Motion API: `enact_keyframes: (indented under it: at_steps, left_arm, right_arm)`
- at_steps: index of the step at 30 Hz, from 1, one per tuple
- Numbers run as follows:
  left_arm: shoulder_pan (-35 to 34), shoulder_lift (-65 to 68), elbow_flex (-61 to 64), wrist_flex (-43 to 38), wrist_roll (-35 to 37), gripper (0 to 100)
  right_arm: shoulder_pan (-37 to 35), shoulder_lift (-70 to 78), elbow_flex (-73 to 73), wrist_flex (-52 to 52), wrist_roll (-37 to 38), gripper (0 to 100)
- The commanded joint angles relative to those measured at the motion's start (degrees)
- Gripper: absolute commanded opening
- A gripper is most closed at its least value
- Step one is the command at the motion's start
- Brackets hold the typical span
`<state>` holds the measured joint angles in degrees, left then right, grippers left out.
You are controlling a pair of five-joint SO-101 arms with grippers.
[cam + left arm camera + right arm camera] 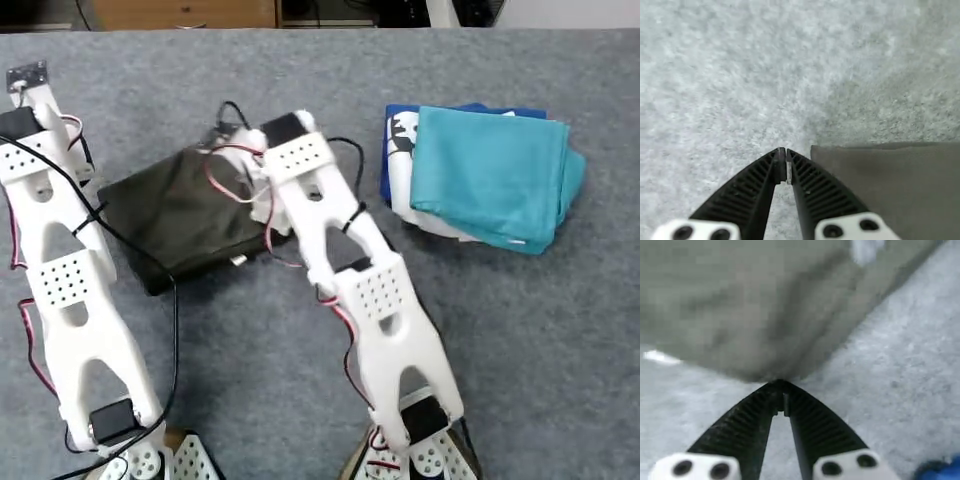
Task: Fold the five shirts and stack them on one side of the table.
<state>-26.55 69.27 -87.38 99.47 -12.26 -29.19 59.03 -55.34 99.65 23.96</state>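
Grey worktop [560,350] fills the high view, and both arms are on it. The left arm [60,280] runs up the left edge; the right arm [370,290] stretches from the bottom centre toward the middle. Centre-left lies the dark shirt [180,215], folded flat. At the upper right sits the stack, with a teal shirt [490,180] on top and a white shirt [400,195] and a blue shirt [385,165] peeking out beneath. On to the grippers. The right gripper [780,390] is closed on nothing, its tips right at a corner of the dark shirt. The left gripper [783,157] is closed on nothing, just beside a corner of the dark shirt.
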Motion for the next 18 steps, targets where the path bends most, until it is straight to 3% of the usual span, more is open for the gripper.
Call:
enact_keyframes:
  at_steps: [1,9,14,18]
  left_arm:
    - [-0.35,0.57,0.70,0.00,-3.87,2]
    - [-1.76,0.92,0.09,0.53,-4.92,2]
    - [-4.13,-4.88,0.97,1.58,-4.66,2]
    - [-3.87,-13.41,10.55,1.58,-4.48,6]
  right_arm:
    - [3.03,3.30,-8.40,-0.79,-0.70,0.2]
    - [0.13,1.71,-21.85,2.81,-0.44,0.2]
    - [0.40,-6.20,-17.71,2.81,-0.44,0.2]
    - [1.89,-15.25,-7.16,2.81,-0.70,0.2]
